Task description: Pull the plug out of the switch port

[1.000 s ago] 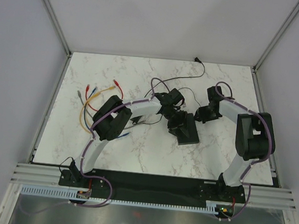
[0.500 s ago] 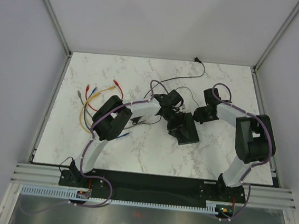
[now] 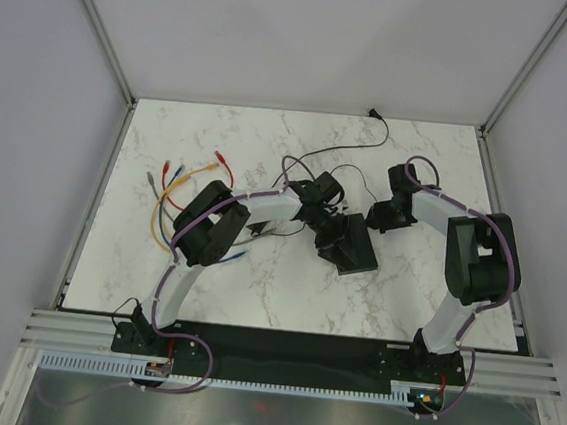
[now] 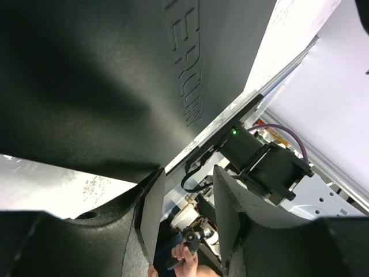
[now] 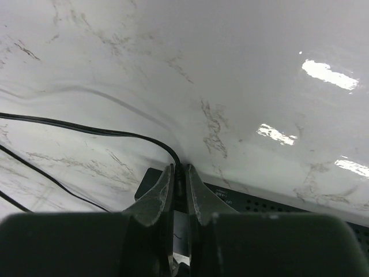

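The switch [image 3: 358,250] is a flat black box lying at the table's middle. It fills the top of the left wrist view [image 4: 115,75], and its vented edge shows in the right wrist view [image 5: 277,200]. My left gripper [image 3: 333,229] is at the switch's left end. Its jaws [image 4: 185,173] stand apart with nothing between them, their tips at the switch's edge. My right gripper [image 3: 378,220] is at the switch's far right corner. In the right wrist view the right gripper [image 5: 180,168] is shut on a black plug [image 5: 180,176], whose thin black cord [image 5: 86,130] runs off to the left.
A bundle of coloured patch cables [image 3: 181,183] lies at the table's left. A thin black cord [image 3: 372,131] runs to the back edge. Metal posts and white walls enclose the table.
My right arm has shifted slightly, its gripper still at the switch's far corner. The left arm and the switch have hardly moved.
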### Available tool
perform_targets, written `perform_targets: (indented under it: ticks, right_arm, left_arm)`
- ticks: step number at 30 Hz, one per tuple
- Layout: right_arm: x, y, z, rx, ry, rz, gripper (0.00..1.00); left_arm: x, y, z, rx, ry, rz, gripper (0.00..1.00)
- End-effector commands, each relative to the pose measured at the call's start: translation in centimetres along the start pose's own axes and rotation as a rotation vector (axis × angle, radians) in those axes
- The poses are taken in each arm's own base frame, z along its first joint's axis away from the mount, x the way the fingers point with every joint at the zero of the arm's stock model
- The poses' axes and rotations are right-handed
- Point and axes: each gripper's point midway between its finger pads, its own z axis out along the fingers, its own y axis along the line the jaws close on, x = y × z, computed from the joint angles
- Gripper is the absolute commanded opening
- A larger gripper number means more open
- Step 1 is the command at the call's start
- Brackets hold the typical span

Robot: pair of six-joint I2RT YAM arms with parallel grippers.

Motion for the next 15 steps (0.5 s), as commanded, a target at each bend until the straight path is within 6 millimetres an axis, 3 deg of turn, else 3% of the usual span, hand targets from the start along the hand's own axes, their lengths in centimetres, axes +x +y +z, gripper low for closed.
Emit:
perform_targets:
  ticks: [1, 6, 9, 15]
  right_arm:
    - [-4.5, 2.8, -0.3, -0.044, -0.222, -0.040, 0.00]
    - [-6.1, 2.6, -0.5, -0.001, -0.299, -0.094, 0.00]
    - [-7.0, 4.9, -1.6, -0.037, -0.390, -0.207, 0.00]
    - [-6.7, 5.1, -1.8, -0.056, -0.379, -0.210, 0.00]
  left_arm:
    - [0.0, 10.2, 2.7, -0.311, -0.044, -0.131, 0.50]
    - [0.2, 10.3, 2.9, -0.305, -0.036, -0.141, 0.50]
    - [-0.1, 10.3, 2.8, -0.305, -0.044, -0.141, 0.50]
    - [-0.3, 10.1, 2.7, -0.301, -0.051, -0.122, 0.50]
